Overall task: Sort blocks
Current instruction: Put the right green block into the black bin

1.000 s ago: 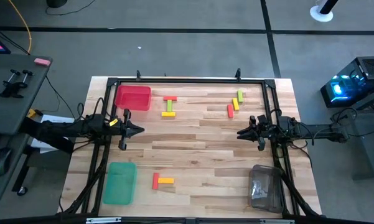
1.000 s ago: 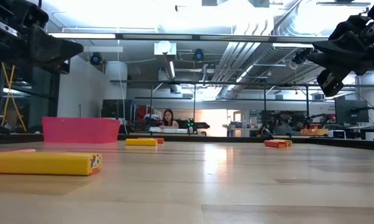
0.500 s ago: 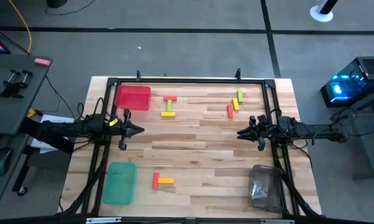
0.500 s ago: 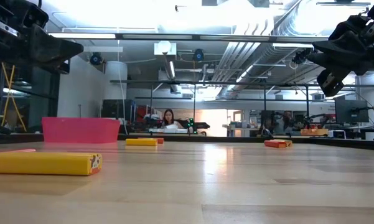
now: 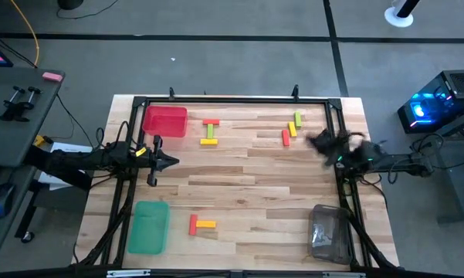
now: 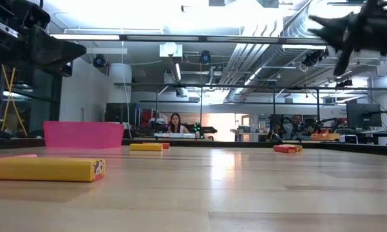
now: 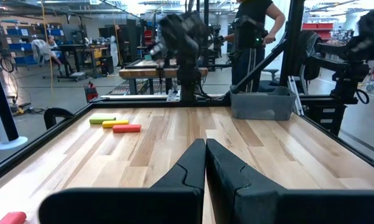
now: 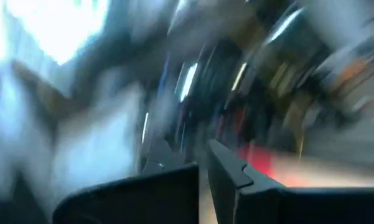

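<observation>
Three trays, no blocks inside

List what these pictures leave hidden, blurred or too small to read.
- Right gripper: motion-smeared in the high and low views.
- Right wrist view: smeared throughout; nothing beyond that arm's fingers is readable.
- Clear tray: contents unreadable from above.
- Green tray: missing from the low view.
- Block cluster: touching or apart, too small to tell.

The right claw has swung up and toward the far-right cluster of blocks, blurred mid-motion.
</observation>
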### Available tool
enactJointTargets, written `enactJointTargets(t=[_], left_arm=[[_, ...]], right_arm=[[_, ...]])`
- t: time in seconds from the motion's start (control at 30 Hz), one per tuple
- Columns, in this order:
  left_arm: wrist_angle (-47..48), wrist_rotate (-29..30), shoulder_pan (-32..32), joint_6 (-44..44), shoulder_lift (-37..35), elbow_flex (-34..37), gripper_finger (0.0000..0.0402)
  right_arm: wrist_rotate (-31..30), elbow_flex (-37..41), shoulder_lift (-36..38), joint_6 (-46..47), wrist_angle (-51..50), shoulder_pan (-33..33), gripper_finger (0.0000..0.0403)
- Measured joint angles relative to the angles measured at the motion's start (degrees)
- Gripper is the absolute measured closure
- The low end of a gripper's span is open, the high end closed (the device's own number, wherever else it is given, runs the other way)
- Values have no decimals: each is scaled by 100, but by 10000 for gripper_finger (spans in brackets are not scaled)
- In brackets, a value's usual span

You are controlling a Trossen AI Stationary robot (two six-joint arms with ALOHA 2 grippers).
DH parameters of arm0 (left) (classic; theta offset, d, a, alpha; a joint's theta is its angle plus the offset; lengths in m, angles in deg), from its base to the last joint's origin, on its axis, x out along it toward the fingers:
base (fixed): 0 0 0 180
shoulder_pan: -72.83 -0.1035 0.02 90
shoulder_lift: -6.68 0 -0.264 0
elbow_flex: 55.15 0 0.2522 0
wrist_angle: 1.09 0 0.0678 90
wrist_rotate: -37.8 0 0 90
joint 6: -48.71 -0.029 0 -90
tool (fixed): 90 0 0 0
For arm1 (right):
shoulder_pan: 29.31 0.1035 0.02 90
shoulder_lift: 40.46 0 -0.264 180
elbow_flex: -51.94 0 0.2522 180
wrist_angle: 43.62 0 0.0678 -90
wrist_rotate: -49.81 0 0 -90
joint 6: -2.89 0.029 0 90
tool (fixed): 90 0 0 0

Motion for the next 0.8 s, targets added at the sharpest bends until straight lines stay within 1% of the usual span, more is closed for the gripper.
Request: enactJointTargets(t=[0.07,0.1,0.13,0.17,0.2,0.3,0.33,0.4,0.47,0.53,0.63,0.7,0.8], left_arm=[[2,-1,0,1,0,-1,401],[1,-2,-2,1,0,-2,401],[0,0,-1,0,0,-2,401],[1,-2,0,1,0,-1,401],[2,-2,-1,1,0,-1,401],[2,-2,-2,2,0,0,401],[2,-2,-2,0,0,0,401],[1,-1,0,0,0,-1,401],[0,-1,-1,1,0,0,401],[1,-2,0,1,0,-2,401],[0,0,0,0,0,-2,401],[1,-1,-1,0,0,0,401],[2,0,-2,0,0,0,401]], right_arm=[[-1343,-8,-102,469,1135,-7,402],[-1880,-8,-170,594,1501,-22,402],[-2206,-8,-260,790,1745,-63,402],[-2309,-42,-361,1008,1789,-127,402],[-2242,-131,-494,1186,1706,-201,402],[-1459,-620,-1118,1713,1121,-519,402],[-1224,-852,-1409,1825,816,-643,402],[-936,-1414,-1989,1892,-7,-929,402],[-652,-2109,-2546,1654,-1277,-1303,402],[-296,-2871,-3118,1442,-2975,-1754,402],[119,-3851,-3995,1479,-5178,-2403,402],[226,-4370,-4536,1408,-6150,-2745,402],[377,-4945,-5230,1087,-6997,-3217,399]])
